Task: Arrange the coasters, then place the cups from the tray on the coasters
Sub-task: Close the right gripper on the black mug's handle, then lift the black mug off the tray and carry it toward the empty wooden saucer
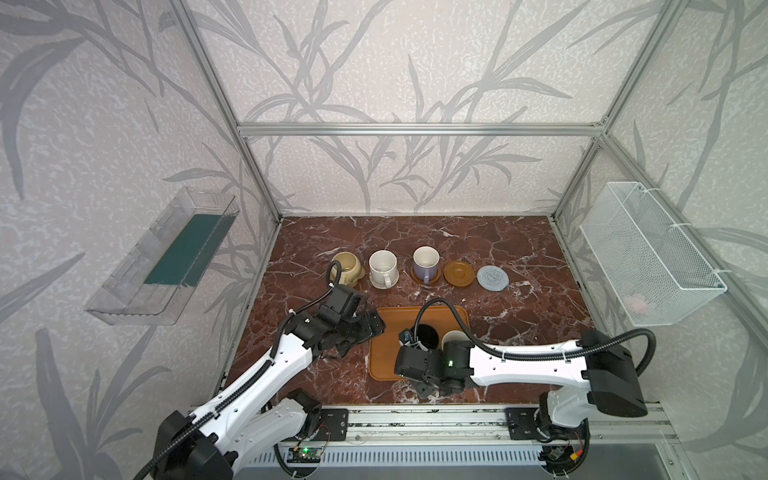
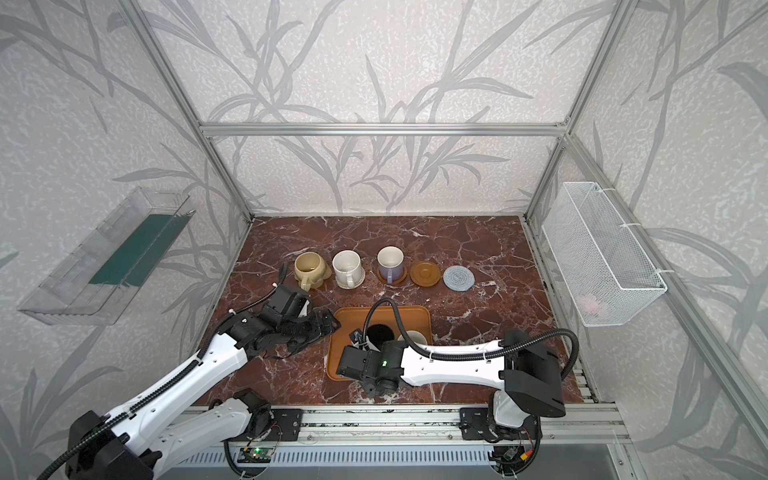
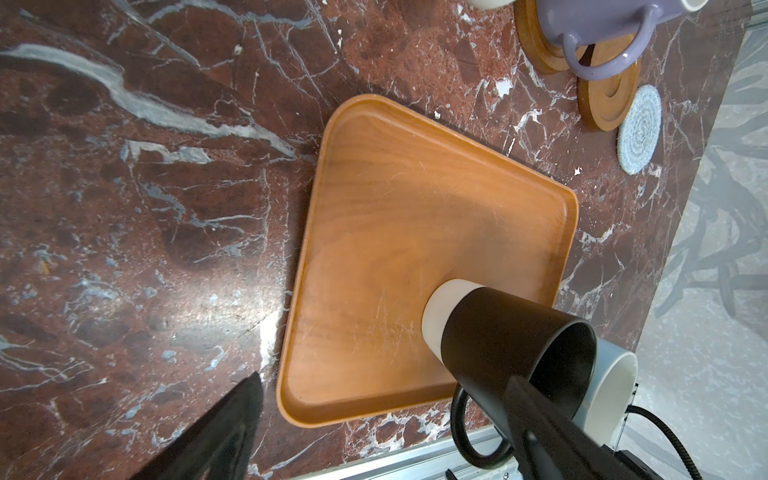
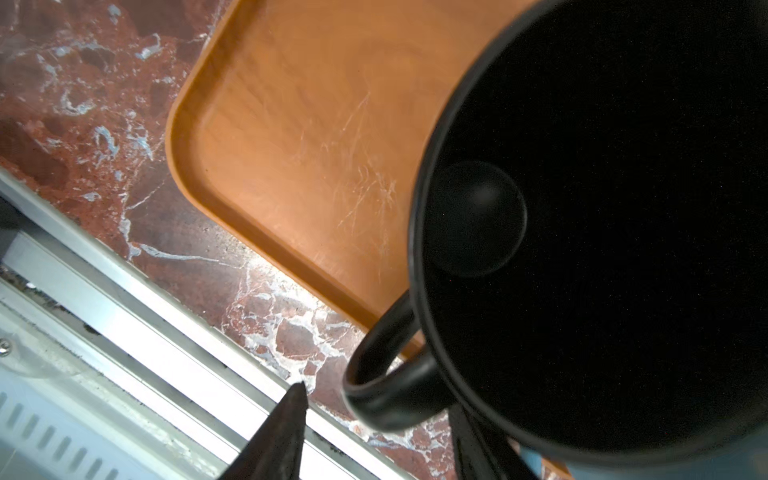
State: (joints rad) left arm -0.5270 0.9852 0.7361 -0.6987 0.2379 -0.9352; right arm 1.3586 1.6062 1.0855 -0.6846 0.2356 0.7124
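From lower left the left arm (image 1: pixel 249 378) angled toward centre, the left gripper (image 1: pixel 368 330) spread wide; the right arm (image 1: pixel 528 361) lay level, the right gripper (image 1: pixel 409 338) parted.

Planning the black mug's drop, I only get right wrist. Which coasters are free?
Observer: Two, at the row's right end in both top views: the bare wooden coaster and the grey-blue coaster.
Operator: More mugs to move?
Observer: One: the light blue mug, beside the black mug on the tray.
Operator: Other arm in the way?
Observer: Seemingly not; the left hand is open and empty by the tray's left rim.
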